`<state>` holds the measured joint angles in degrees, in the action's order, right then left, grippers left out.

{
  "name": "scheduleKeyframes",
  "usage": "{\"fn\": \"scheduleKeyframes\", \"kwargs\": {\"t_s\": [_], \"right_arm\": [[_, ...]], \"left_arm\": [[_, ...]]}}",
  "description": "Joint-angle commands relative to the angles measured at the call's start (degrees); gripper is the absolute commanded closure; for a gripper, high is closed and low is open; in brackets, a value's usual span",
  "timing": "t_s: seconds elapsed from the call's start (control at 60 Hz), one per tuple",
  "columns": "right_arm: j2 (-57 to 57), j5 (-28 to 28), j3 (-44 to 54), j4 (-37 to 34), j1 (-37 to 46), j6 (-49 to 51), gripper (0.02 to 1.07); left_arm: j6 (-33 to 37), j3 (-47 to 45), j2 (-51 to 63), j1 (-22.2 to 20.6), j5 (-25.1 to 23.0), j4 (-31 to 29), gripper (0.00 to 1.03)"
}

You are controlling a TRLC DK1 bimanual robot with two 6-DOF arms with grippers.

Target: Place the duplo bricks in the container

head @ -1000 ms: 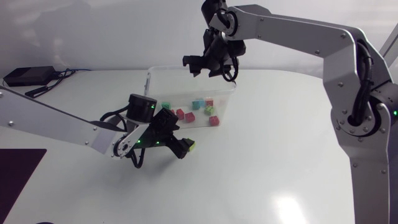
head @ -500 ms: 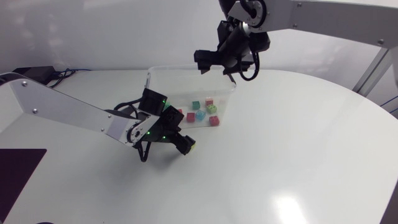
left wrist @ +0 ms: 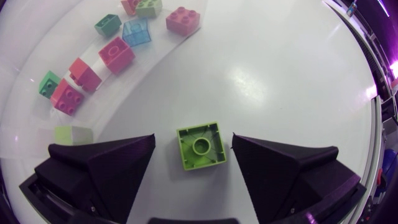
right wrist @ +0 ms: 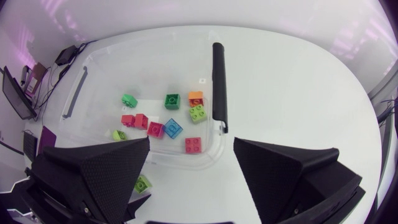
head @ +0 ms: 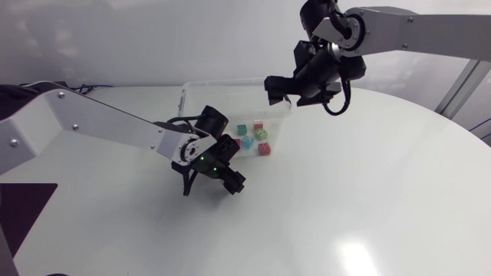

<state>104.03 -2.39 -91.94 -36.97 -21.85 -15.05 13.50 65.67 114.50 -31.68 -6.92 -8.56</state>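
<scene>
A lime green brick (left wrist: pixel 200 145) lies stud-side down on the white table, between my left gripper's (left wrist: pixel 194 152) open fingers with a small gap on each side. From overhead, the left gripper (head: pixel 228 180) is low over the table just in front of the clear container (head: pixel 230 86) and hides that brick. Several bricks (head: pixel 261 139) in pink, red, green and blue lie in the container. My right gripper (head: pixel 295 90) hangs open and empty above the container's right end. Below the right gripper (right wrist: pixel 191 163), its own camera shows the container (right wrist: pixel 155 74) and the lime brick (right wrist: pixel 143 183).
A black box with cables (head: pixel 38 86) sits at the table's far left edge. The white table (head: pixel 345 199) stretches bare to the right and front of the container.
My left gripper has lowered and settled around the lime brick, its fingers narrowing. My right arm has swung right, from over the container's middle to its right end, and has opened.
</scene>
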Motion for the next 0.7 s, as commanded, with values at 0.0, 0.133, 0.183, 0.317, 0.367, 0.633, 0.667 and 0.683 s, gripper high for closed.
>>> {"fn": "scheduleKeyframes", "kwargs": {"t_s": [0.0, 0.133, 0.183, 0.317, 0.367, 0.633, 0.667, 0.683], "right_arm": [[-2.7, -0.6, 2.7, 1.1, 0.9, 1.2, 0.09], [-4.6, -1.1, 5.6, 1.9, 2.2, 1.7, 0.10], [-5.5, -1.2, 7.1, 2.5, 2.5, 1.9, 0.09], [-8.6, -1.7, 11.3, 3.0, 2.9, 2.7, 0.09], [-10.2, -1.7, 13.5, 3.3, 2.9, 2.9, 0.10], [-17.9, -2.2, 24.7, 3.9, 2.9, 4.9, 0.09], [-18.7, -2.2, 26.0, 3.9, 2.9, 5.3, 0.08], [-19.0, -2.3, 26.6, 3.8, 2.9, 5.5, 0.08]], "left_arm": [[-0.7, 2.4, 2.4, -0.8, 0.5, -1.7, 0.40], [-1.8, 4.4, 3.5, -1.7, 0.7, -3.2, 0.82], [-1.6, 4.6, 3.5, -1.7, 0.7, -4.1, 0.85], [-1.2, 3.9, 0.8, -2.0, 0.7, -7.8, 0.89], [-1.1, 3.1, -1.5, -2.0, 0.7, -9.1, 0.89], [0.0, 2.6, -17.2, 0.7, 0.7, -16.1, 0.89], [0.0, 3.5, -18.6, 1.3, 0.6, -16.8, 0.89], [0.0, 4.1, -19.1, 1.6, 0.6, -17.2, 0.89]]}}
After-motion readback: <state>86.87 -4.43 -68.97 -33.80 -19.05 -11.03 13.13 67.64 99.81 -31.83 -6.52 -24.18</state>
